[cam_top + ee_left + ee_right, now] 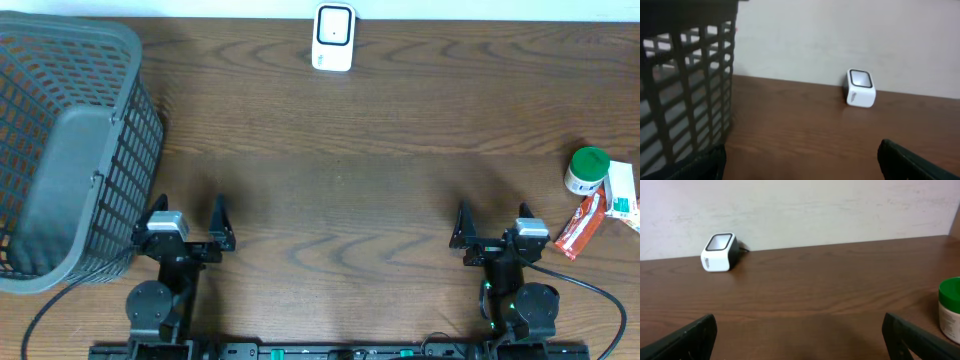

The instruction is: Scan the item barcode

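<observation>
Nearest to us, along the edge of the table [340, 170] opposite the scanner [333, 37], both arms are held well above the wood. The left arm [160, 245] sits to the left of the scanner's line and the right arm [515, 255] to the right of it, about evenly on either side. Both sets of jaws stand wide and hold nothing. In each wrist view we see only the dark tips at the bottom corners, with wood between them and the scanner ahead. A little farther in, well to the right of the scanner and much nearer to us than it, lie the items. A red packet [580, 228] lies flat and slanted, closest to the right arm but apart from it. Just beyond it a white jar with a green lid [586, 170] stands upright. A white pack with green print [622, 190] lies just beside the jar, partly cut off by the frame. We cannot make out a barcode on any of them. Well to the left of the scanner stands a grey mesh basket [130, 130], reaching from beside the left arm almost as far back as the scanner. Farthest off is the scanner itself, white with a dark-framed window on its face, at the middle of the far edge close to the pale wall [840, 205].
</observation>
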Available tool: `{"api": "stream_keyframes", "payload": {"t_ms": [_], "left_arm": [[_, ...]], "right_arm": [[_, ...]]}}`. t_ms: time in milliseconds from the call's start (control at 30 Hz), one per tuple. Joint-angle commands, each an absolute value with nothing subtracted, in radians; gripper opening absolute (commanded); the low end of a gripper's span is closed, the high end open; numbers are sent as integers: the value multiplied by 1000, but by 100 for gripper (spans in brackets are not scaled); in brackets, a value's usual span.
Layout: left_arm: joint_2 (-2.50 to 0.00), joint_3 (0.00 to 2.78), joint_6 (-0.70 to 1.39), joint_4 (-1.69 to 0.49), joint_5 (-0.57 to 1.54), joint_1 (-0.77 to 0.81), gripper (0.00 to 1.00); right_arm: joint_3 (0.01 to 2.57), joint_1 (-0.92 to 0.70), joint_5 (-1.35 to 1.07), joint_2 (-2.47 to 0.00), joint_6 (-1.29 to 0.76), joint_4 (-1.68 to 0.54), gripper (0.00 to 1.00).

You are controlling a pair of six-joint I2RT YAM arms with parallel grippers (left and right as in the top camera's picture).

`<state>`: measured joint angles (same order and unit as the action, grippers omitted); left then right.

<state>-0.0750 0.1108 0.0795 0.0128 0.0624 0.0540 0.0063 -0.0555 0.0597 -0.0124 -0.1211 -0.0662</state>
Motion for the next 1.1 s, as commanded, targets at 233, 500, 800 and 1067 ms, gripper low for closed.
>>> {"api": "stream_keyframes", "payload": {"t_ms": [233,500,800,1067], "left_arm": [[-1,54,84,-22,6,33,96],[-1,13,80,-93,-14,33,96],[-1,12,53,-92,-15,33,96],[-4,12,54,-89,-15,33,96]], "right_arm": [[6,-52,59,-6,-108,-71,99],[6,-52,59,-8,-107,-71,99],[6,-52,59,-9,-107,-71,99],[6,-52,59,-9,-108,-71,99]]}}
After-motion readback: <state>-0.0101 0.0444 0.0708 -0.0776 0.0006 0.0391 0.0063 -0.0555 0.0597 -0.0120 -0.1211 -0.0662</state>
